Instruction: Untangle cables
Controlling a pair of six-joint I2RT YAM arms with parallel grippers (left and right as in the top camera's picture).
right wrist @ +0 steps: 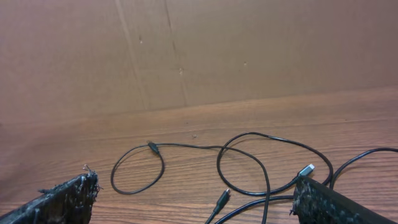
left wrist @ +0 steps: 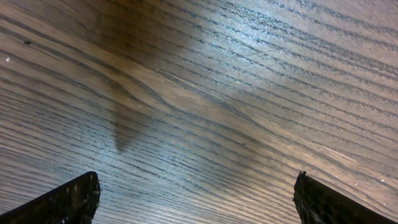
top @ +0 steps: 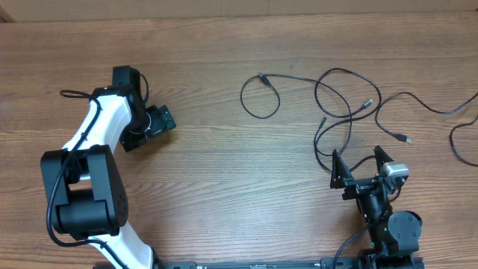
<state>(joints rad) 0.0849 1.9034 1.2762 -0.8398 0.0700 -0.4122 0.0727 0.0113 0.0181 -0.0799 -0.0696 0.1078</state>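
the cables lie in loose overlapping loops on the right half of the surface, gripped by nothing. the right fingers stand spread high above the table, pointing level, not lined up to pick a strand. the left fingers, also spread, hover over bare wood, well apart.

Loose cables on wooden table

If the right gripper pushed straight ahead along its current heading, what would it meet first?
The right gripper would probably meet nothing at first, passing over the cables lying just ahead; depth is unclear.
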